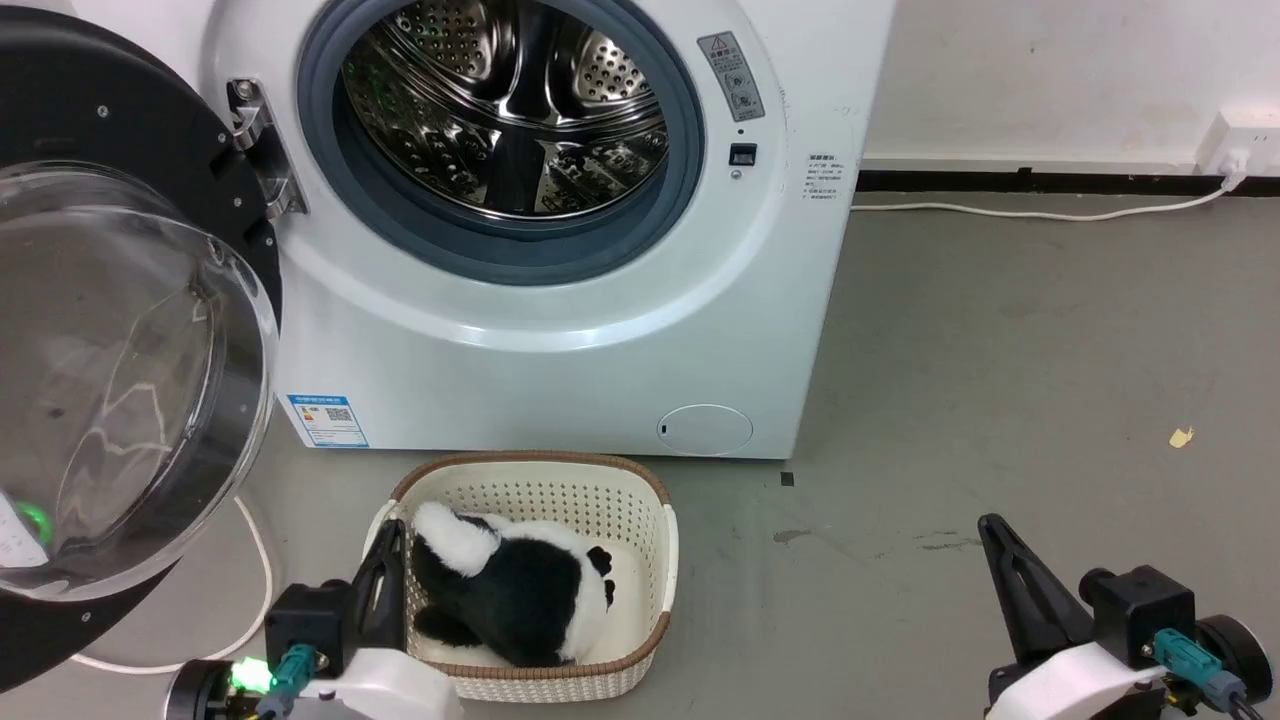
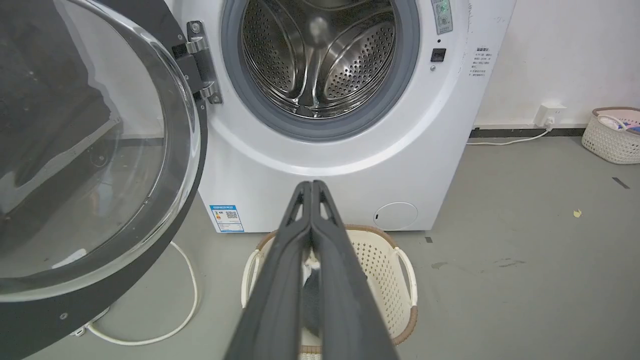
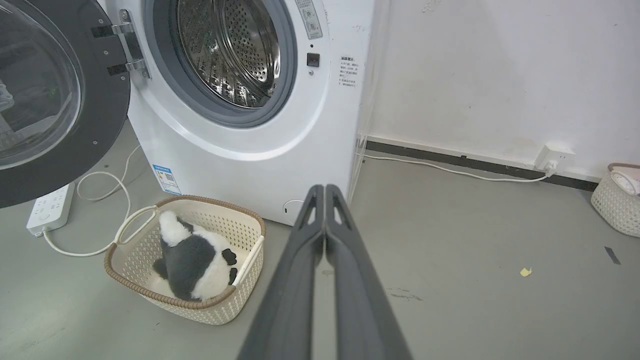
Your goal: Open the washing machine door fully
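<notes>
**Door wide open at the left, both claws pressed together**

The washing machine door (image 1: 125, 340) stands open on its hinge (image 1: 262, 150) at the left of the head view, glass bowl bulging toward the camera, well clear of the steel drum mouth (image 1: 510, 110) at upper centre. The left gripper (image 1: 393, 535) sits at the lower left, fingers pressed together and pinching nothing, crossing the left rim of a cream basket (image 1: 530, 462) where a black-and-white plush toy (image 1: 520, 590) lies. The right gripper (image 1: 990, 522) at the lower right is pressed together too, empty, above bare floor.

The right wrist view adds a white power strip (image 3: 47, 210) on the floor under the door at the left edge, a white cable looping beside it. It also shows a wall socket (image 3: 552, 155) at the right, with a white lead running along the dark skirting. The left wrist view catches the door's black rim from close by, and a second basket (image 2: 612, 137) against the wall at the far right.

The floor (image 1: 1000, 330) is grey and scuffed, with a small yellow scrap (image 1: 1182, 437) at the right; the wall behind is white.
</notes>
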Controlling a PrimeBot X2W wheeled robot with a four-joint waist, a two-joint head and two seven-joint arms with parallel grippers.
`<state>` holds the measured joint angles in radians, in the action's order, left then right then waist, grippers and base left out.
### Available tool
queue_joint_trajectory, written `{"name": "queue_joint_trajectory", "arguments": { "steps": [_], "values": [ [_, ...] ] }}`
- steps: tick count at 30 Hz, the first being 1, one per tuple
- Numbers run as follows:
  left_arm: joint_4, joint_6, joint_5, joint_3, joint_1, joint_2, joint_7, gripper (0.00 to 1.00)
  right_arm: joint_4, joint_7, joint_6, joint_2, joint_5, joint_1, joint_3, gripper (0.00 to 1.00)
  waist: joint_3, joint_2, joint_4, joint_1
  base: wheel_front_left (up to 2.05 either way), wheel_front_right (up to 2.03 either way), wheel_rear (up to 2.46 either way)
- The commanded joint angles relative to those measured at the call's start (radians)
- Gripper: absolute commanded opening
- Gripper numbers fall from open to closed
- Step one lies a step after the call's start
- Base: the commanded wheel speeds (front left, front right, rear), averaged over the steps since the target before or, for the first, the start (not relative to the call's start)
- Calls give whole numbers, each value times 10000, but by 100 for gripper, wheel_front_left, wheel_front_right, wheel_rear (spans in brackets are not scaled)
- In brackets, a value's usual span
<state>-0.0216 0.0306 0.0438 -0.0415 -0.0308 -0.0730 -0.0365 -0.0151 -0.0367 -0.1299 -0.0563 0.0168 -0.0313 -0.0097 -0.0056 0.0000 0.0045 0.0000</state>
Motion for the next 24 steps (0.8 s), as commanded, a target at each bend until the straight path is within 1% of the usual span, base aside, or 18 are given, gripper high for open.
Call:
{"name": "queue_joint_trajectory", "arguments": {
  "steps": [1,17,24],
  "values": [
    [80,-66,-92,94,182,70,35,0,69,41,-7,52,-58,152,29,0,3,0,-2,0,0,0,0],
    [214,-302,-433,410,306,225,360,0,149,362,-8,60,-166,311,96,0,56,0,-44,0,0,0,0],
    [216,-306,-438,415,308,227,365,0,151,367,-8,61,-168,313,97,0,56,0,-45,0,0,0,0]
  ]
}}
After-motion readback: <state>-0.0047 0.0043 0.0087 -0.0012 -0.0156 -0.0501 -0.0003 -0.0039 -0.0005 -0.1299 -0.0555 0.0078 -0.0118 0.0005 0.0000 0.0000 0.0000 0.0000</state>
